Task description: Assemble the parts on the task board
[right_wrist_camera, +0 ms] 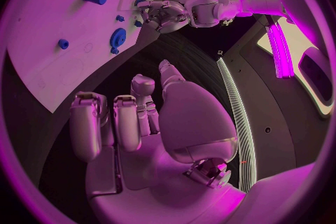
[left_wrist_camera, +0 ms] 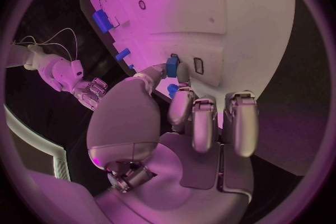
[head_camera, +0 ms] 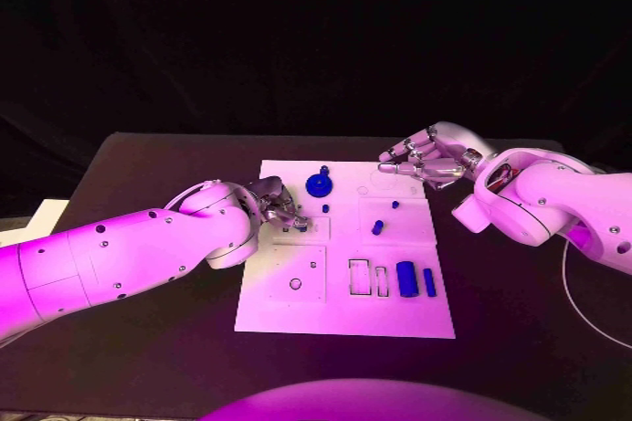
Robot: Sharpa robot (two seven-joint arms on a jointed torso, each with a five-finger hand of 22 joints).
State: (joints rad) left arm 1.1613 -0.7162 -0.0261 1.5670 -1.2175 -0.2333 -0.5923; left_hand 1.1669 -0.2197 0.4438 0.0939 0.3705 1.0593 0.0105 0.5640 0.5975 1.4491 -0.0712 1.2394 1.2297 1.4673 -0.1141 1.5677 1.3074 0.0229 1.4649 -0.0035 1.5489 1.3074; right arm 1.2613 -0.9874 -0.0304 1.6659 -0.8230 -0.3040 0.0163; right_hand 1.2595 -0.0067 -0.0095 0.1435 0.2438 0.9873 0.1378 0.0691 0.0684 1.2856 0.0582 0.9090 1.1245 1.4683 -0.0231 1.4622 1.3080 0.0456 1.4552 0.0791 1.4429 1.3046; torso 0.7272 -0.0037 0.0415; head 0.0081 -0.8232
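1. Here, the white task board [head_camera: 345, 293] lies mid-worktop [head_camera: 145, 165], long side running away from the robot.
2. Left hand [head_camera: 279, 209] is over the board's left-centre, fingers pointing down above it. In the left wrist view, thumb and a fingertip [left_wrist_camera: 183, 74] pinch a small blue part [left_wrist_camera: 171, 66] above the board surface, beside a small rectangular slot [left_wrist_camera: 198, 65]. A second blue bit [left_wrist_camera: 172, 89] shows just under the fingers; can't tell if it's held or seated.
3. Right hand [head_camera: 428, 161] hangs off the board's far right corner, over the worktop, holding nothing. Fingers are loosely curled, apart from each other, not touching any part.
4. Parts on the board, head view: a blue gear [head_camera: 318, 183] w/ a peg on it near the far edge, centre. A small blue peg [head_camera: 395, 204] to its right, another small one [head_camera: 325, 207] just nearer the left hand, and a blue cylinder [head_camera: 377, 227] mid-board.
5. Near-right area: two blue blocks, a wide one [head_camera: 407, 278] and a narrow one [head_camera: 429, 282], side by side, just right of two empty outlined slots [head_camera: 360, 277].
6. A round hole [head_camera: 295, 283] sits in the board's near-left section.
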